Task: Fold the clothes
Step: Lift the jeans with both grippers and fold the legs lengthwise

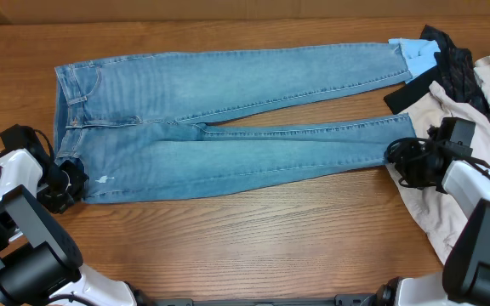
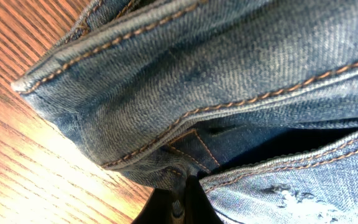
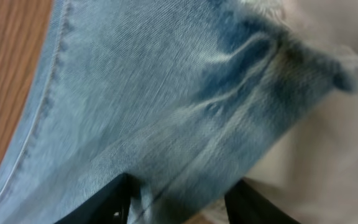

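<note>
The jaws of the left gripper [image 1: 65, 180] are pinched together on the waistband corner of the jeans [image 1: 228, 127]. Those of the right gripper [image 1: 395, 157] stand parted, straddling the near leg's frayed hem. The light-blue jeans lie flat across the wooden tabletop [image 1: 253, 246], waist at the left and legs stretched right. A beige garment [image 1: 424, 212], a black garment [image 1: 453, 68] and a small blue cloth [image 1: 417, 55] crowd the right edge.
</note>
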Controlling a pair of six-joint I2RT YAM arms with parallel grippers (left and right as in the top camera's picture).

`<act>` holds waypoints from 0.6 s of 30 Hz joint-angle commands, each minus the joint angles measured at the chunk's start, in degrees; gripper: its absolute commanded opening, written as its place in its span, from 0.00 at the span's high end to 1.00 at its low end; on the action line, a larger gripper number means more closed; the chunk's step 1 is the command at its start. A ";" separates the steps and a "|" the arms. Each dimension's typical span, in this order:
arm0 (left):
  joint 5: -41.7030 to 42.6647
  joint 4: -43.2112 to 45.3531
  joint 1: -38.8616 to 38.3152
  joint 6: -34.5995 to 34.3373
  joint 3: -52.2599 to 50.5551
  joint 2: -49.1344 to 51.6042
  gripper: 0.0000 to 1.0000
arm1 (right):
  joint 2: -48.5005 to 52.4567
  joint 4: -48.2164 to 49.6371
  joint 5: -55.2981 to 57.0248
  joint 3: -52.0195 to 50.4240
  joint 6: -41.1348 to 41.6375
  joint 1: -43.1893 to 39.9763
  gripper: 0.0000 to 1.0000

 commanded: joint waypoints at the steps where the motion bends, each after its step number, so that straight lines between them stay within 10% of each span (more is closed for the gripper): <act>1: -1.25 0.63 0.42 -0.94 -0.15 0.70 0.96 | 3.15 2.36 0.66 0.00 1.51 -0.04 0.63; 4: -1.22 0.57 0.42 -0.94 -0.15 0.70 0.96 | 3.28 2.32 0.59 0.15 1.60 -0.04 0.96; 18: 11.28 -12.02 5.01 4.00 8.24 -18.12 0.96 | -10.80 -26.34 5.16 23.61 1.57 -0.50 0.96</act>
